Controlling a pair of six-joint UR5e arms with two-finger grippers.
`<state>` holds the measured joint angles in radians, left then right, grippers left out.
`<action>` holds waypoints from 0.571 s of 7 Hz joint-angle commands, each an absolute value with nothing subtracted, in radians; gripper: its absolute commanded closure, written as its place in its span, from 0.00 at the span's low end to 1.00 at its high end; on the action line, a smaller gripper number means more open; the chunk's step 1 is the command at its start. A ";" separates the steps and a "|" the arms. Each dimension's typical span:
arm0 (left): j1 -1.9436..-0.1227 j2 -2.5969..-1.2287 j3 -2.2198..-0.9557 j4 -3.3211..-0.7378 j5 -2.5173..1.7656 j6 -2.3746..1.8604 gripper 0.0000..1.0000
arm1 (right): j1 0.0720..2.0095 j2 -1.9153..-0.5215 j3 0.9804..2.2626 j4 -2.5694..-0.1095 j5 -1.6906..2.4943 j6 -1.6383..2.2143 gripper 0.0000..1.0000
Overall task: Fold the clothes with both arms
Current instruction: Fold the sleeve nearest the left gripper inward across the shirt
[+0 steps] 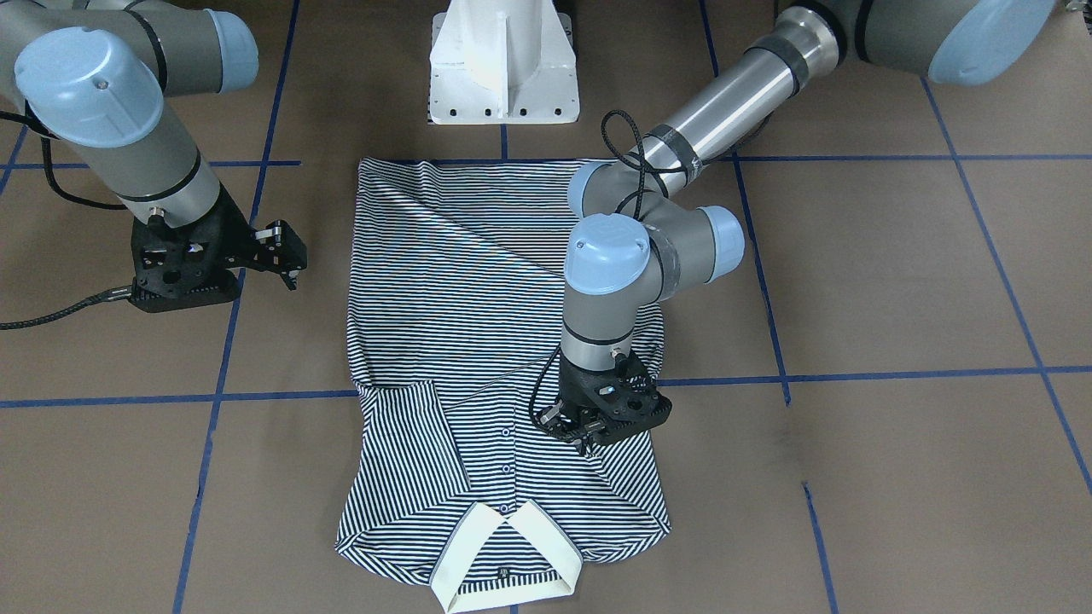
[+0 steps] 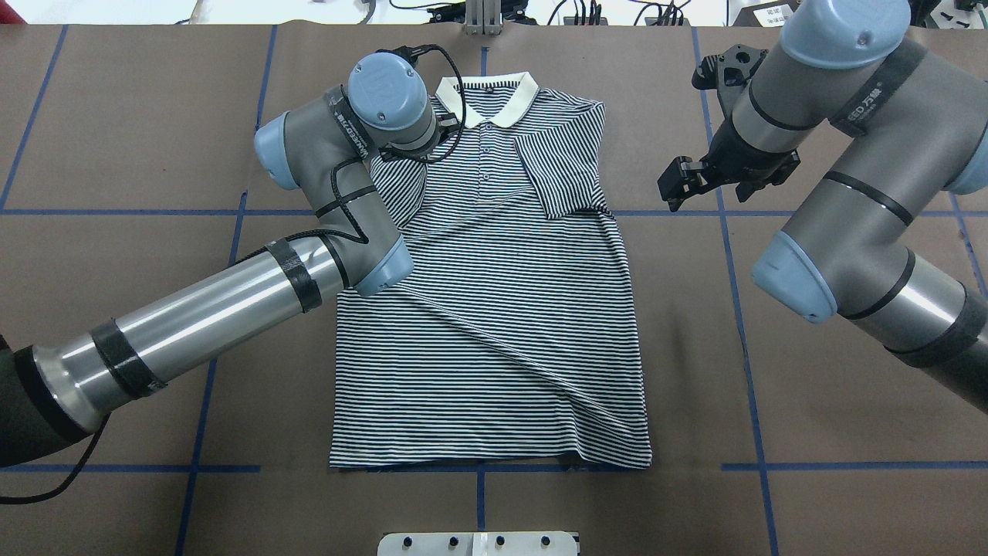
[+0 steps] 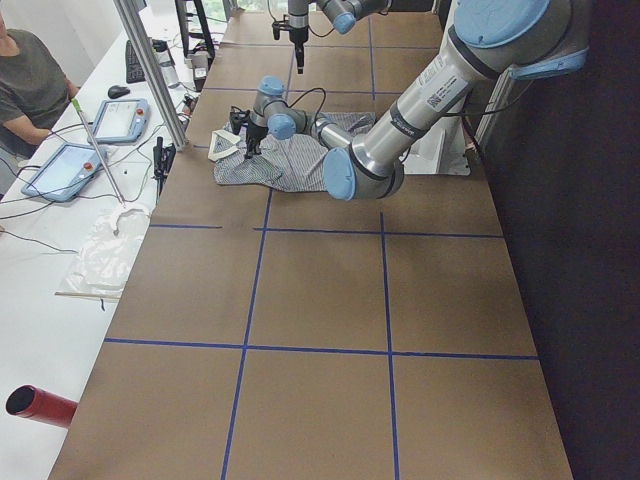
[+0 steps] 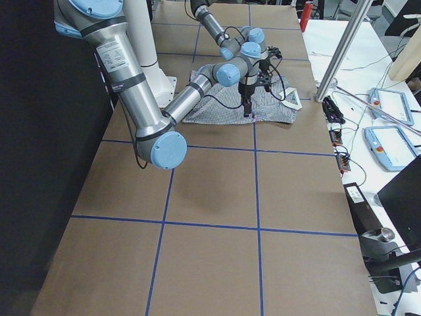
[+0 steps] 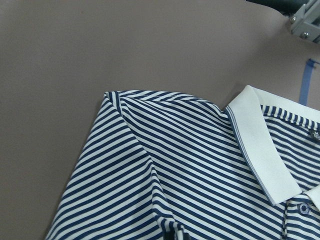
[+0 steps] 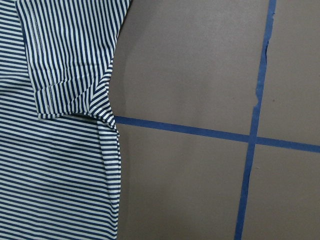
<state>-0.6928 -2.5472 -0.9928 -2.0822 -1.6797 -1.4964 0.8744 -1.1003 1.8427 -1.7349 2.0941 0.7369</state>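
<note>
The navy-and-white striped polo shirt (image 1: 478, 298) lies flat, front up, with its cream collar (image 1: 503, 554) at the side far from the robot; it also shows in the overhead view (image 2: 494, 309). Its left sleeve (image 2: 556, 174) is folded in over the chest. My left gripper (image 1: 583, 443) stands on the shirt's right shoulder area and looks shut on the in-folded right sleeve; in the left wrist view the cloth (image 5: 175, 175) puckers toward the bottom edge. My right gripper (image 2: 673, 193) hovers open and empty over bare table beside the shirt (image 6: 50, 175).
The white pedestal base (image 1: 503, 68) stands just behind the shirt's hem. Blue tape lines (image 6: 250, 140) grid the brown table. An operator (image 3: 30, 80) and tablets (image 3: 60, 170) are at a side bench beyond the table's far edge.
</note>
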 commanded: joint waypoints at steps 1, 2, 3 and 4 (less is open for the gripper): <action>-0.690 -2.554 -0.992 -2.134 -1.683 -1.491 0.00 | 0.873 -1.101 1.841 -1.735 2.092 0.736 0.00; -0.690 -2.551 -1.017 -2.134 -1.689 -1.447 0.00 | 0.873 -1.101 1.841 -1.735 2.094 0.738 0.00; -0.690 -2.545 -1.041 -2.123 -1.704 -1.436 0.00 | 0.871 -1.103 1.844 -1.735 2.097 0.739 0.00; -0.692 -2.499 -1.107 -2.085 -1.776 -1.399 0.00 | 0.865 -1.117 1.861 -1.730 2.100 0.783 0.00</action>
<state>-0.6906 -2.5348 -1.0491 -2.1150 -1.7182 -1.4338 0.8700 -1.1062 1.8472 -1.7337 2.0967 0.7504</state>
